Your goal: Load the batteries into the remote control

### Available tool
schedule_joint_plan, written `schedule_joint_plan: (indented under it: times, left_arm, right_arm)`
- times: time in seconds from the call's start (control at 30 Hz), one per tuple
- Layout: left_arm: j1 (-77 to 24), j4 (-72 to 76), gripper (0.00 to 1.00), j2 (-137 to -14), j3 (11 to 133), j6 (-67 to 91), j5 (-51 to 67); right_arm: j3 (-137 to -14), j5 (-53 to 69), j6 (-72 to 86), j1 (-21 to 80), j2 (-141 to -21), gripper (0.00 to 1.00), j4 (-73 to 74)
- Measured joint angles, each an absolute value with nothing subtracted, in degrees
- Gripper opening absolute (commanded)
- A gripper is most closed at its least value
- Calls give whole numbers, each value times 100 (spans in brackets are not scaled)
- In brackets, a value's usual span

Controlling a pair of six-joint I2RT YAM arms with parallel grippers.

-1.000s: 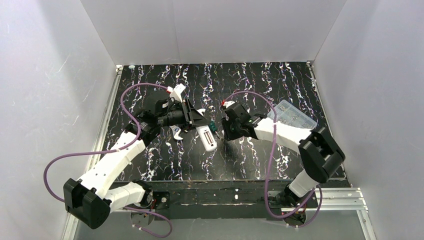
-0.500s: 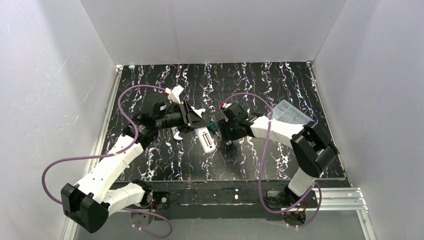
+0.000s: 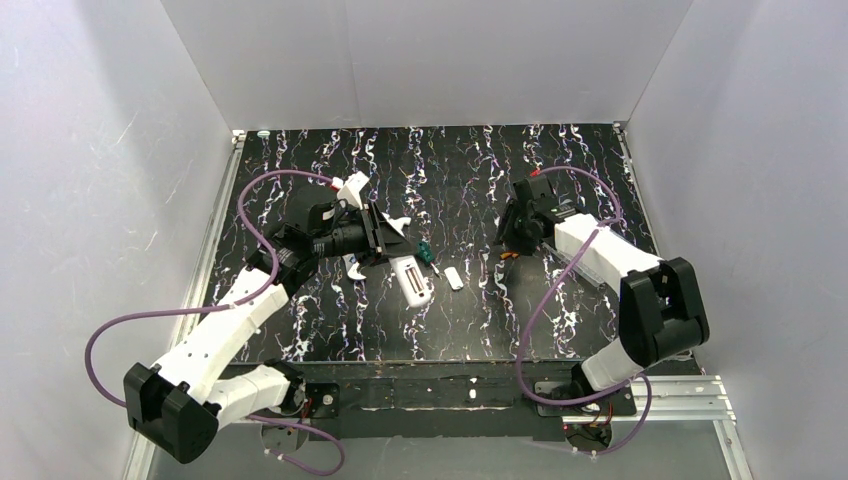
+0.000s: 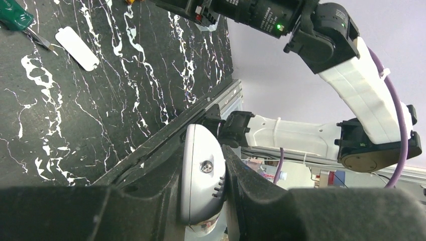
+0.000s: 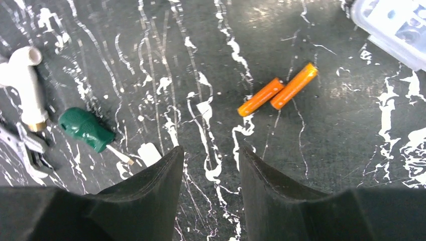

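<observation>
My left gripper (image 3: 392, 250) is shut on one end of the white remote control (image 3: 412, 279), which is held up above the black table. In the left wrist view the remote (image 4: 201, 181) sits clamped between the jaws of my left gripper (image 4: 202, 150). Two orange batteries (image 5: 261, 96) (image 5: 294, 85) lie side by side on the table, just ahead of my right gripper (image 5: 208, 153), which is open and empty above them. In the top view the right gripper (image 3: 508, 243) hovers right of the remote, mostly hiding the batteries.
A green-handled screwdriver (image 5: 85, 128) and a small loose white cover piece (image 3: 455, 278) lie between the remote and the batteries. A white pipe fitting (image 5: 22, 80) lies at the left. A clear plastic box (image 5: 397, 22) stands right of the batteries.
My right arm has pulled away from the remote and swung right and back to above the batteries. The white cover piece now lies exposed beside the remote. The left arm barely moved.
</observation>
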State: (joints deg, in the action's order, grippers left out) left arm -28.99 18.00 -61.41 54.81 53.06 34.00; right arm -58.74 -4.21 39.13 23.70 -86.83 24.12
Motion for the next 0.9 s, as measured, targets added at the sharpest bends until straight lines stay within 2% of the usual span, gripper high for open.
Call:
schedule_joint_plan:
  times: [0.4, 0.9]
  left_arm:
    - [-2893, 1750, 0, -6090, 5380, 5290, 3398]
    - [-2744, 1619, 0, -5955, 5315, 5170, 3422]
  right_arm:
    - [-5874, -239, 4768, 2143, -8973, 51, 2571]
    - [-6184, -408, 5286, 2093, -9682, 54, 2851]
